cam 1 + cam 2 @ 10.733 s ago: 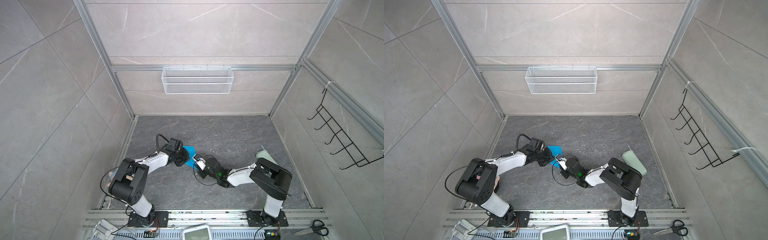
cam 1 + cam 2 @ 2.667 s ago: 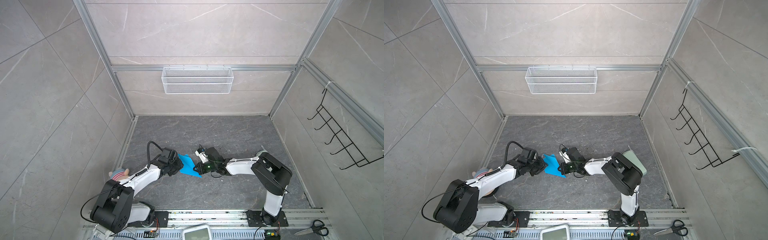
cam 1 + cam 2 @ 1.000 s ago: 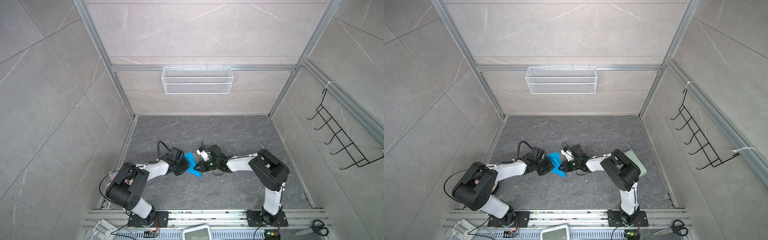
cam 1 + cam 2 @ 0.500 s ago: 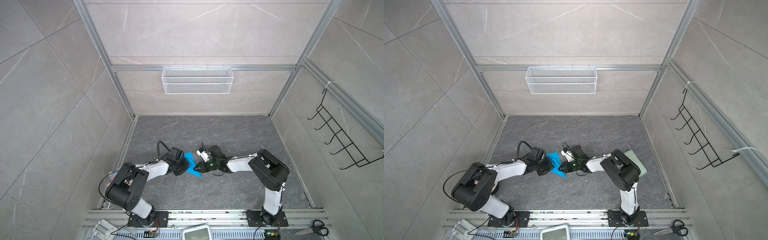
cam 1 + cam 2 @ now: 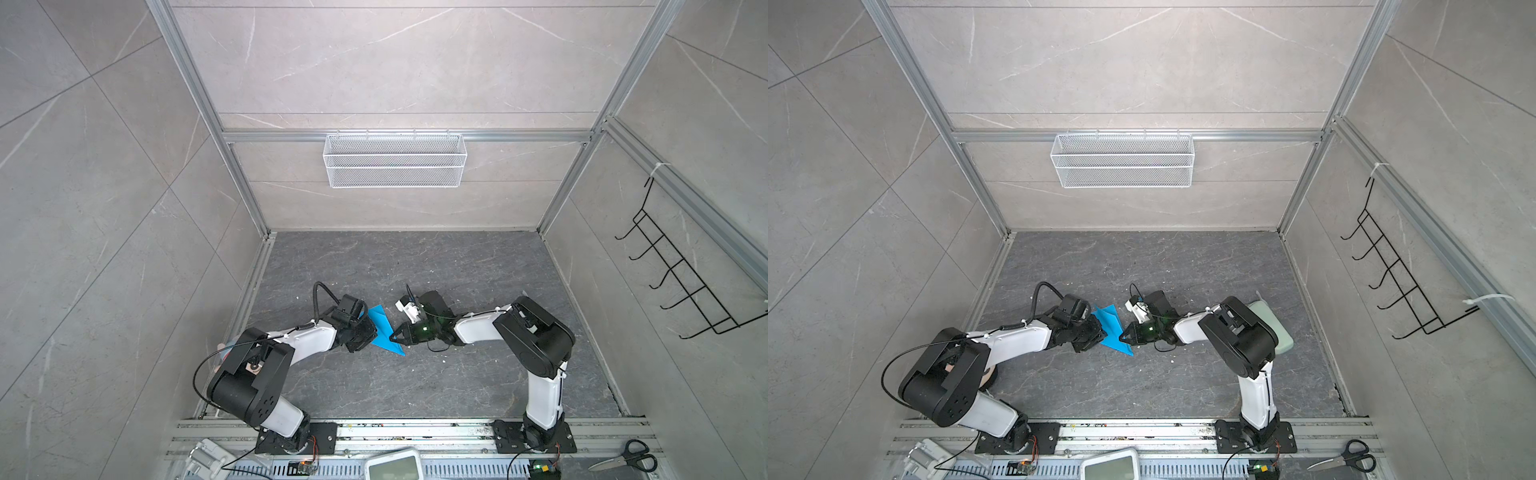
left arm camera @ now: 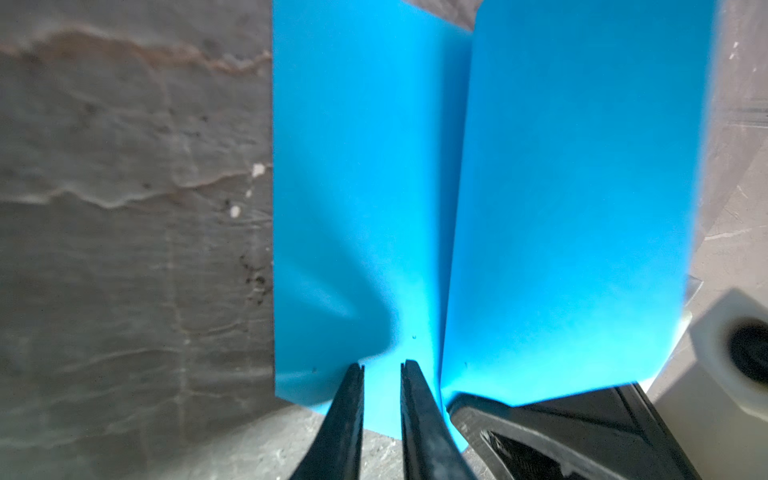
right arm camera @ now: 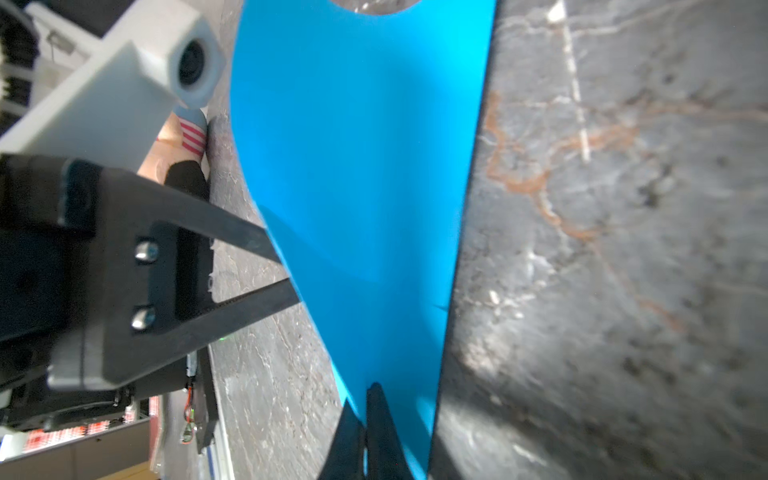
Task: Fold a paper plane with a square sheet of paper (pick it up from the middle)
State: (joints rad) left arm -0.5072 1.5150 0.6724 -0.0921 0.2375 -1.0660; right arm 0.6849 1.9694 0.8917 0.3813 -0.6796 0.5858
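The sky-blue sheet of paper (image 5: 384, 328) (image 5: 1111, 322) lies mid-floor, folded to a pointed shape with one flap raised. In the left wrist view the paper (image 6: 353, 187) shows a long crease. My left gripper (image 5: 372, 332) (image 5: 1100, 330) is at its left edge. Its jaws (image 6: 382, 368) stand slightly open over the flat layer, holding nothing. My right gripper (image 5: 392, 337) (image 5: 1121, 336) is at the paper's right edge near the point. It is shut (image 7: 365, 399) on the paper (image 7: 361, 145). The left fingers (image 7: 249, 239) reach behind the raised flap.
A white wire basket (image 5: 395, 166) hangs on the back wall and a black hook rack (image 5: 681, 291) on the right wall. A pale green object (image 5: 1275, 328) lies behind the right arm. Scissors (image 5: 623, 457) and a white device (image 5: 392, 467) sit beyond the front rail.
My right gripper has closed onto the paper's edge. My left jaws have parted a little. Both arms and the paper have hardly moved in the last second.
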